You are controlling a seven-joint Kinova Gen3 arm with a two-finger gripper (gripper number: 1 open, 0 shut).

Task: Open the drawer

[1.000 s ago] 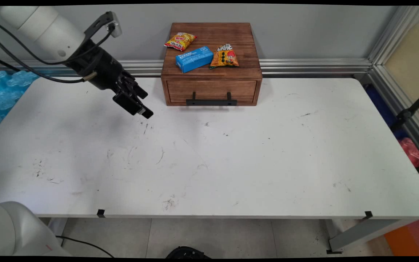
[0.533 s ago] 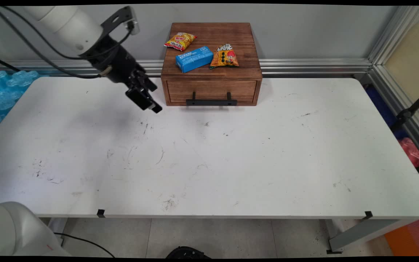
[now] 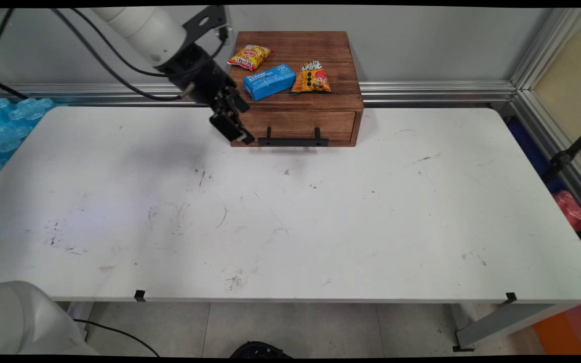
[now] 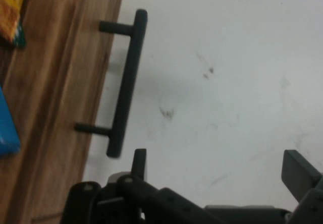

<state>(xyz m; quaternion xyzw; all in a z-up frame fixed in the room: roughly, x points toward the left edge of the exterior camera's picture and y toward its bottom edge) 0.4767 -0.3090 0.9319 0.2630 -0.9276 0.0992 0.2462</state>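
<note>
My gripper hangs open just above the table, in front of the left front corner of a wooden drawer box. The drawer is closed and its black bar handle lies just right of the gripper. In the hand view the handle sits ahead and to the left of the gripper, with nothing between the wide-apart fingers. On the box top lie a yellow snack bag, a blue carton and an orange snack bag. The blue carton and the orange bag show at the hand view's left edge.
The white table spreads out in front of the box, scuffed with dark marks. Blue plastic-wrapped packs lie beyond its left end. An aluminium rail runs along the wall, and a metal frame with a red bag stands at the right.
The gripper has travelled right and toward the back of the table, from the open tabletop at the left to the drawer box's left front corner. Nothing on the box has moved.
</note>
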